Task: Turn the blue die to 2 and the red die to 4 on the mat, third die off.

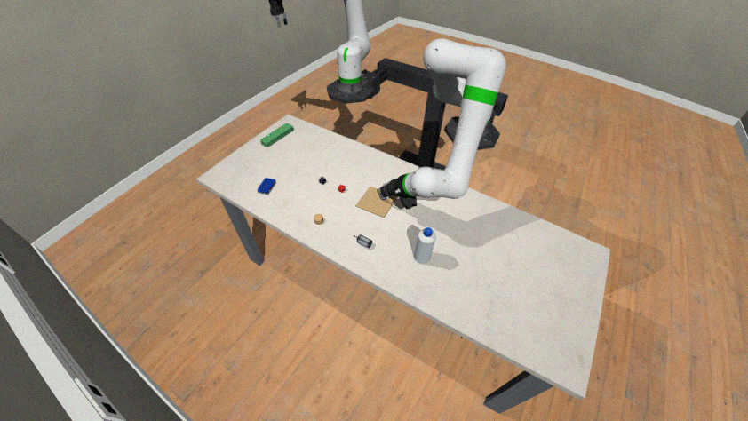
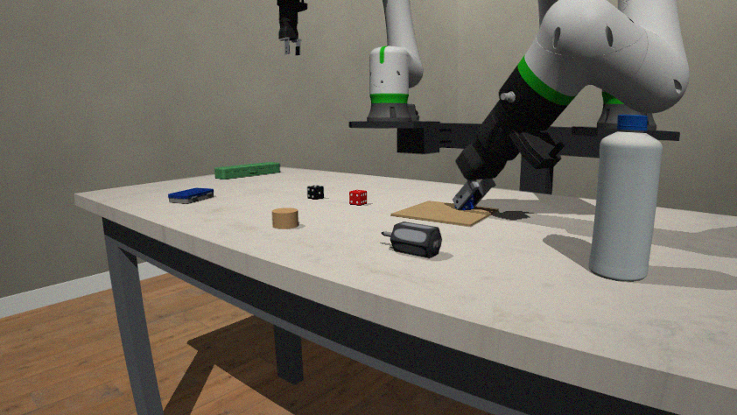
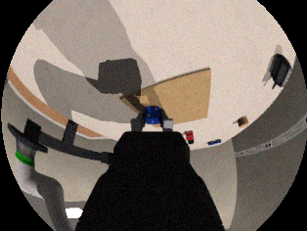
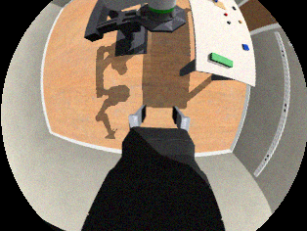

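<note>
The blue die (image 2: 468,204) (image 3: 153,115) is at the mat's (image 1: 372,203) (image 2: 428,213) (image 3: 188,95) back corner. My left gripper (image 1: 383,194) (image 2: 466,200) (image 3: 153,115) comes in tilted, its fingers shut on the blue die, low at the mat. The die's top number cannot be read. The red die (image 1: 341,187) (image 2: 357,197) (image 3: 190,136) and the black die (image 1: 322,180) (image 2: 315,192) sit flat on the table, off the mat. The red die's top number is too small to read. My right gripper (image 1: 282,21) (image 2: 292,48) (image 4: 158,111) is open and empty, high beyond the table.
A wooden cylinder (image 1: 318,218) (image 2: 284,218), a dark motor-like object (image 1: 364,241) (image 2: 415,239) and a tall bottle (image 1: 424,248) (image 2: 625,206) stand or lie toward the front. A blue box (image 1: 266,186) (image 2: 191,194) and a green box (image 1: 277,134) (image 2: 247,170) lie farther from the mat.
</note>
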Tool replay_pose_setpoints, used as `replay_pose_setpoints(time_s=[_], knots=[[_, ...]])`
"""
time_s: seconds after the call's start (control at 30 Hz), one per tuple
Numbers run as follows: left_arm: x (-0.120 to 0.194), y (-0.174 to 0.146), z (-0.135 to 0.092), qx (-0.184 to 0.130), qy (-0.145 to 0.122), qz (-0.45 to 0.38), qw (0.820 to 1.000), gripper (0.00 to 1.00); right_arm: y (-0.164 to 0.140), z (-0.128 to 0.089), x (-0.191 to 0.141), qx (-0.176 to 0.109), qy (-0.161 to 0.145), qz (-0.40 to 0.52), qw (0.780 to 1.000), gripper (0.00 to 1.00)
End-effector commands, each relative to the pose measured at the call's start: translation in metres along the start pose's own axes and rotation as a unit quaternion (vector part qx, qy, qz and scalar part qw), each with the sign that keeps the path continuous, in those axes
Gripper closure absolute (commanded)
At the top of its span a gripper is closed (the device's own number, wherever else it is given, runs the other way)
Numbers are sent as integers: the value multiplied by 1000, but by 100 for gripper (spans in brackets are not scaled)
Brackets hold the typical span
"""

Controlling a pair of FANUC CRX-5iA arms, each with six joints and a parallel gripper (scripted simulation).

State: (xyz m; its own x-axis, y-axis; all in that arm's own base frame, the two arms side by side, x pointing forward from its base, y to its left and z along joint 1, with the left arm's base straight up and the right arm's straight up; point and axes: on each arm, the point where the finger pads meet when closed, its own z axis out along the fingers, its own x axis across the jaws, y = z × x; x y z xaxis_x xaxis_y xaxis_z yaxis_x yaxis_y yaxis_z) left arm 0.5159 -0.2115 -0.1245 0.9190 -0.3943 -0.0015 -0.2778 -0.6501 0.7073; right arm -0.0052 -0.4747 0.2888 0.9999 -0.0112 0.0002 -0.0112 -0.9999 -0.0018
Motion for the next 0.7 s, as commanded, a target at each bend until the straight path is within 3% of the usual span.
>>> replay_pose_setpoints(time_s=[0.0,0.67], knots=[[1,0,-1,0,1,0,1000,51,0,-1,0,-1,0,0,1000,0],[1,10,-11,0,1,0,1000,51,0,-1,0,-1,0,0,1000,0]])
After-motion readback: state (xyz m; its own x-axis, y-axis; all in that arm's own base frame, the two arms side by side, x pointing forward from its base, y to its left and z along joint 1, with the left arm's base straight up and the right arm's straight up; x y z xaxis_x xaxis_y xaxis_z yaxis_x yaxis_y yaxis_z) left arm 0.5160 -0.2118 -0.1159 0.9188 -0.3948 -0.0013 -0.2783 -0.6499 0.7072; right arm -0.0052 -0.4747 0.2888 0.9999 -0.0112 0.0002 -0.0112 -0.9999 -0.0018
